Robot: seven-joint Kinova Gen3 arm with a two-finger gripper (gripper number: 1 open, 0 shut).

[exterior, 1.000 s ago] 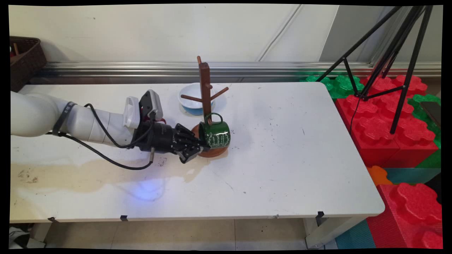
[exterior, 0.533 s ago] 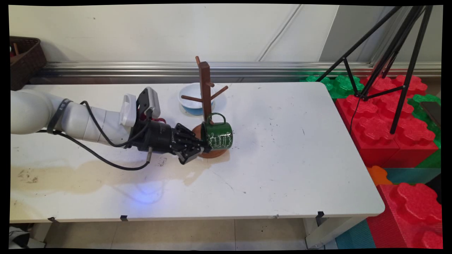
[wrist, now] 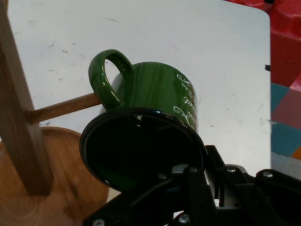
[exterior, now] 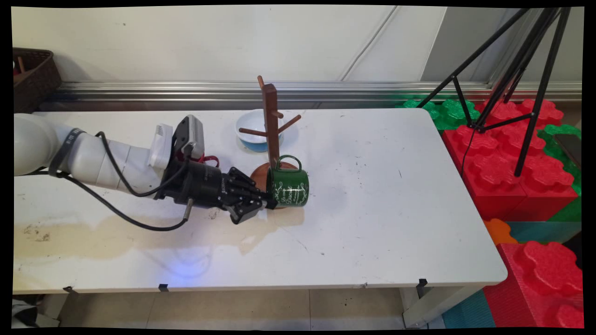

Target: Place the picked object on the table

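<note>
My gripper is shut on the rim of a green mug with white lettering. The mug lies on its side with its mouth toward the hand and its handle pointing up. It hangs just in front of the wooden mug tree, over the tree's round base. In the hand view, a low peg of the tree ends right beside the handle, apparently not inside its loop.
A white and blue bowl sits behind the mug tree. A brown wicker basket stands at the table's far left. Red and green foam blocks and a black tripod stand past the table's right edge. A brownish stain marks the near left.
The gripper with the mug has drawn toward the table's near side and a little right, lower in the picture. The mug's handle is still near the tree's post.
</note>
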